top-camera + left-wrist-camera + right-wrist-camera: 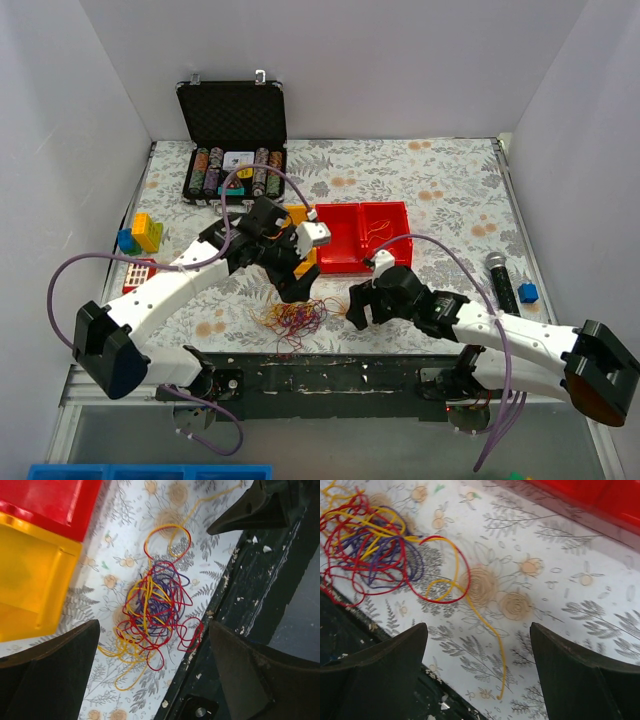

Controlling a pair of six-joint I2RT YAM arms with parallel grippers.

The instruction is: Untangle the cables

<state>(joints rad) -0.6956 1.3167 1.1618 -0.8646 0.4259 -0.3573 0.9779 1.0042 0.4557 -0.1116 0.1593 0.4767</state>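
The cables (290, 320) are a small tangle of thin red, yellow and purple strands lying on the flowered tablecloth close to the table's near edge. My left gripper (296, 287) hangs just above and behind the tangle. In the left wrist view the cables (155, 605) lie on the cloth below the open left gripper (154, 630), gripped by neither finger. My right gripper (357, 306) stands open to the tangle's right. In the right wrist view the cables (370, 540) sit at upper left, and one loose yellow strand (490, 635) trails down under the open right gripper (477, 627).
A red two-part bin (360, 262) and a yellow bin (297, 214) stand behind the grippers. An open case of poker chips (232, 150) is at the back left, coloured blocks (140, 235) at the left, a microphone (502, 283) and a blue block (528, 293) at the right. A dark rail (330, 370) borders the near edge.
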